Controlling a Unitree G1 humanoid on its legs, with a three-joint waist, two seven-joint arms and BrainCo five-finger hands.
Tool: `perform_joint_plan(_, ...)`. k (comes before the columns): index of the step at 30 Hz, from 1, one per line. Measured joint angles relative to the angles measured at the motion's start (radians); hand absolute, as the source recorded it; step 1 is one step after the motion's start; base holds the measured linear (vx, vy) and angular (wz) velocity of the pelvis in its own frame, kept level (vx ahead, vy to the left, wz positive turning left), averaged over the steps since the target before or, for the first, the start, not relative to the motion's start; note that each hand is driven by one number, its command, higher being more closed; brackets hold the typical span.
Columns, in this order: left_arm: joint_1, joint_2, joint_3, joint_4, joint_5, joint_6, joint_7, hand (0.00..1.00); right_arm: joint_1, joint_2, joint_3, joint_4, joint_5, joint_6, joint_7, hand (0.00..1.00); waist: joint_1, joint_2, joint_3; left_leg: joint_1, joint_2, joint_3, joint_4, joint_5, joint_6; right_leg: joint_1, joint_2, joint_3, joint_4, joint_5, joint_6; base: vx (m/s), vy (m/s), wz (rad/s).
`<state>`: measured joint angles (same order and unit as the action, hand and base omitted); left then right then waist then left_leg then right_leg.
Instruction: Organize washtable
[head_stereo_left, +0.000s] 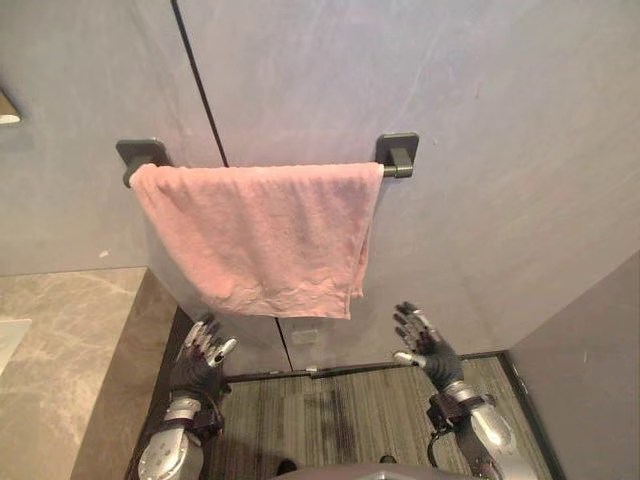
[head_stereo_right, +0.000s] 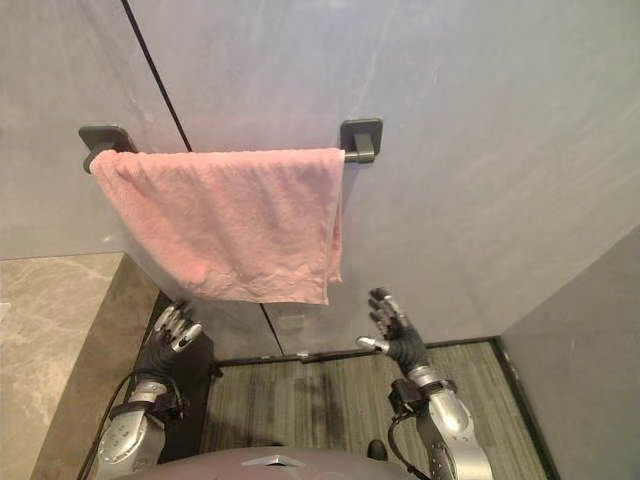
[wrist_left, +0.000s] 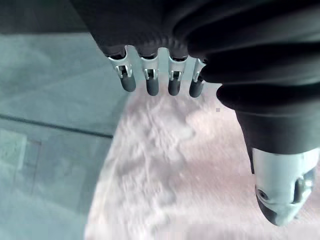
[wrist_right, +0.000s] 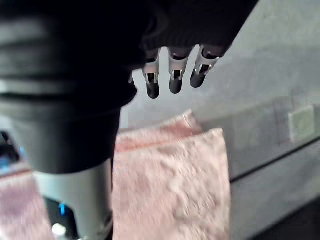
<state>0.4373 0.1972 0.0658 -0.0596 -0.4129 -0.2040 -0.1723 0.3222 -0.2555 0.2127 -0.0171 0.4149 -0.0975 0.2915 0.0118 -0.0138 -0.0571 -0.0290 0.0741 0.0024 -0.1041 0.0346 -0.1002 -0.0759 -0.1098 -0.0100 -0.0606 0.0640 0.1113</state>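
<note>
One pink terry-cloth towel (head_stereo_left: 265, 235) is seen draped over a dark metal towel rail (head_stereo_left: 398, 155) that is fixed to the wall by two square brackets. The towel is folded double over the rail and spread along nearly its whole length, so that just a short piece of rod is left bare at the right bracket. Its pile is nubby and soft, and its lower hem is slightly wavy and slanted, with the right corner hanging lowest. The wall (head_stereo_left: 480, 120) behind is made of smooth grey stone-like panels split by a thin dark seam. A beige marbled worktop (head_stereo_left: 60, 340) is seen at the left, and a striped grey floor mat (head_stereo_left: 330, 410) lies below. The left hand (head_stereo_left: 200, 352) is held under the towel's left part, its fingers straight and released, grasping nothing. The right hand (head_stereo_left: 425, 340) is raised below the towel's right corner, apart from the cloth, its fingers spread and empty.
</note>
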Motion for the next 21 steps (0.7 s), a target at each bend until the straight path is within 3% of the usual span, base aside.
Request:
perform_joint_plan(4,-0.032,0.078,-0.075,-0.052,-0.134,-0.008,-0.098,0.00,-0.087,-0.064,0.127,0.009,0.040,-0.001,0.053,0.00,0.001,-0.001,-0.001,0.001,-0.001,-0.002,0.000,0.000,0.000,0.005,0.000,-0.001,0.000,0.000,0.000,0.00,0.000,0.00)
perform_joint_plan(8,-0.126,0.097,-0.125,-0.063,-0.236,-0.008,-0.152,0.00,-0.245,-0.080,0.252,0.021,0.118,-0.002,0.064,0.00,0.012,0.006,-0.005,0.007,-0.002,-0.005,0.002,0.007,0.005,0.008,0.000,-0.003,0.004,0.004,-0.005,0.00,0.000,0.00)
perform_joint_plan(15,-0.379,0.118,-0.187,-0.061,-0.360,-0.027,-0.138,0.00,-0.536,0.002,0.406,0.173,0.199,-0.001,0.050,0.00,0.034,0.013,-0.008,0.018,0.000,-0.011,0.010,0.014,0.007,0.018,0.000,-0.001,0.015,0.007,-0.008,-0.01,0.000,0.02)
perform_joint_plan(21,-0.569,0.134,-0.233,0.014,-0.366,-0.039,-0.093,0.00,-0.677,0.056,0.463,0.272,0.236,0.004,0.009,0.00,0.038,0.017,-0.005,0.019,0.002,-0.010,0.010,0.014,0.007,0.025,0.001,0.002,0.014,0.009,-0.010,0.00,0.000,0.00)
